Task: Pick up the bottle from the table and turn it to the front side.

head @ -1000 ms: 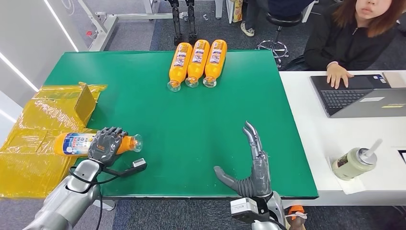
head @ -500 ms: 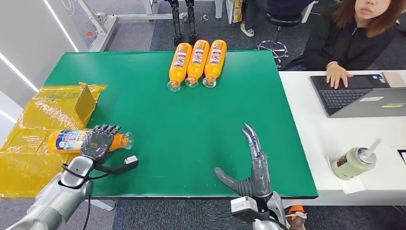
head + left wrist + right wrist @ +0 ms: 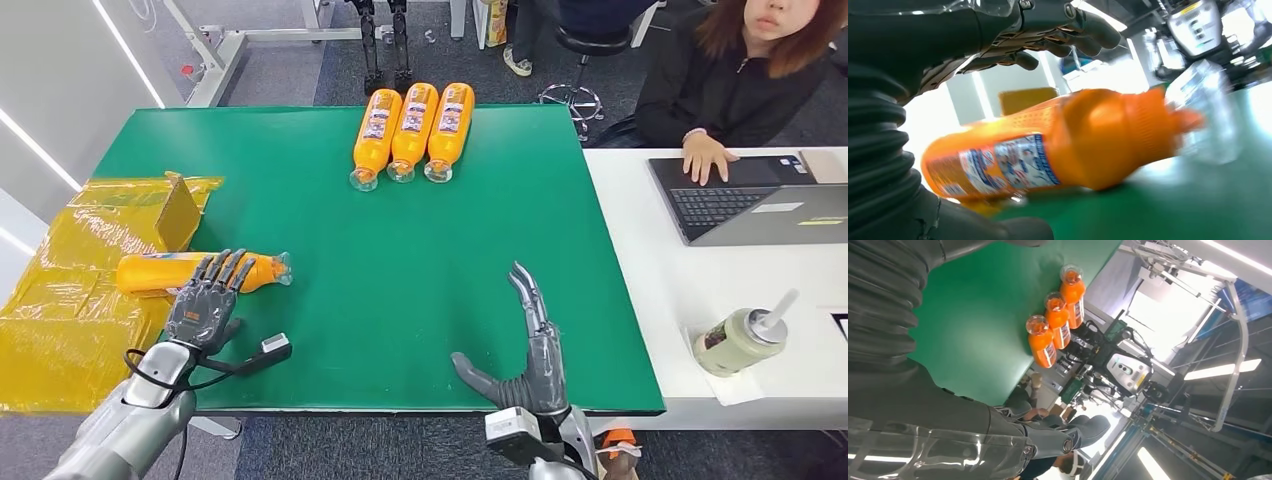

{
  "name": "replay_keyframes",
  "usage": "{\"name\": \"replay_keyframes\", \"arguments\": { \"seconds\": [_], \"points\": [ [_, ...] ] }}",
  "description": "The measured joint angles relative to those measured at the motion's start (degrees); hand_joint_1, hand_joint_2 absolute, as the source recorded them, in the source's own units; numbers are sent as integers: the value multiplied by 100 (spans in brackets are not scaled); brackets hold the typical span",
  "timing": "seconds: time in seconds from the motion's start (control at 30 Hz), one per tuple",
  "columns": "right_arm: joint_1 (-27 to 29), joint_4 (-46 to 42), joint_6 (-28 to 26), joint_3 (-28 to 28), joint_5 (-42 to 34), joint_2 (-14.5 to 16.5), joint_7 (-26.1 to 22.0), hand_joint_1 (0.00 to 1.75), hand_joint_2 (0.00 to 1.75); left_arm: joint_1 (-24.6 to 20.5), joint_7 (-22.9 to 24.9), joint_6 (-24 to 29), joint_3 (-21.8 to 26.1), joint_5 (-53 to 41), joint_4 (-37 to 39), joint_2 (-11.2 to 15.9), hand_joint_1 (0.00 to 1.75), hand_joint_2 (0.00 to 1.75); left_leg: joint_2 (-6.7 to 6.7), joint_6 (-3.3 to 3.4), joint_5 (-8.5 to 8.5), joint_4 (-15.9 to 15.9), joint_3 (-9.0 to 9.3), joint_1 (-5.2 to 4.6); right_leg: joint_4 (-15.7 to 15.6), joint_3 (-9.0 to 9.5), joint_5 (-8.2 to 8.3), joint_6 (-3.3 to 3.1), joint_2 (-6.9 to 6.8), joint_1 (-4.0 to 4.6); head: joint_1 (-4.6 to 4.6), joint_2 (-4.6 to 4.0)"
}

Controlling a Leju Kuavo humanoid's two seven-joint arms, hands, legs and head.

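Head view shows the orange bottle point(image 3: 170, 272) lying on its side at the left edge of the green counter point(image 3: 400, 260), its clear cap end pointing toward the counter's middle and its base over the yellow wrapped cardboard point(image 3: 70, 300) that lies on the counter's left part. From above its upper side looks plain orange, with no label facing up. The left hand point(image 3: 205, 300) sits just on the near side of the bottle with its fingers spread apart and stretched toward it; the fingertips reach over the bottle to its far side, and the hand holds nothing. In the left wrist view the bottle point(image 3: 1058, 147) fills the middle of the frame, resting on the green surface with a blue and white label on the side facing the camera, while the dark fingers point(image 3: 1058, 30) hang above it without wrapping it.

The right hand point(image 3: 530, 350) stands near the front edge of the counter, well apart from the bottle, fingers extended and thumb out, empty. 3 more orange bottles point(image 3: 412, 130) lie side by side at the far edge of the counter, caps toward the robot. A person point(image 3: 740, 70) sits at a white desk to the right with a hand on a laptop point(image 3: 750, 200), and a lidded cup point(image 3: 740, 340) with a straw stands on that desk.
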Motion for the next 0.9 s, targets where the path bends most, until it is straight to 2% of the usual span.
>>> {"name": "replay_keyframes", "arguments": {
  "seconds": [0.1,0.17,0.27,0.4,0.5,0.6,0.73,0.8,0.9],
  "points": [
    [208,-52,-25,-102,46,0,-38,0,175,439,-1333,-273,416,1263,-420,-252,0,175,0,2,-5,0,0,-3,-2,0,-3,2,0,-2,0,0],
    [275,-51,-32,-155,49,1,-79,0,175,760,-1797,-420,578,1780,-740,-450,0,175,1,4,-7,0,-2,-3,-3,0,-4,4,1,-2,2,0],
    [329,-44,-40,-201,50,3,-111,0,175,1108,-1913,-482,658,1976,-1098,-665,0,175,3,5,-8,2,-2,-3,-4,0,-4,5,2,-2,2,0],
    [360,-36,-45,-249,50,5,-113,0,175,1280,-1927,-536,750,2105,-1362,-750,0,175,2,6,-8,2,-2,-1,-4,0,-4,5,0,-2,1,0],
    [371,-26,-45,-269,35,11,-135,0,175,1375,-2245,-583,799,2470,-1503,-833,0,175,2,5,-7,2,0,1,-2,0,-2,1,0,-2,1,0],
    [410,62,-45,-310,-132,106,-362,0,175,1581,-2845,-853,856,3670,-1813,-1158,0,175,1,5,-8,2,0,0,-2,0,-3,2,-1,-1,1,0],
    [625,112,-46,-416,-204,458,-604,0,175,1903,-3051,-937,514,5923,-2519,-1748,0,175,-3,10,-14,3,-6,-2,-5,0,-9,10,-4,-1,2,0],
    [778,84,-47,-479,135,670,-621,0,175,1957,-3065,-843,211,6496,-2809,-1963,0,175,-4,12,-18,3,-8,-2,-7,0,-11,13,-7,-1,2,0],
    [930,120,-48,-623,791,950,-583,0,175,1965,-3068,-951,-70,6751,-3027,-2181,0,175,-3,11,-20,2,-7,-2,-7,1,-11,13,-6,-1,0,0]
  ]
}}
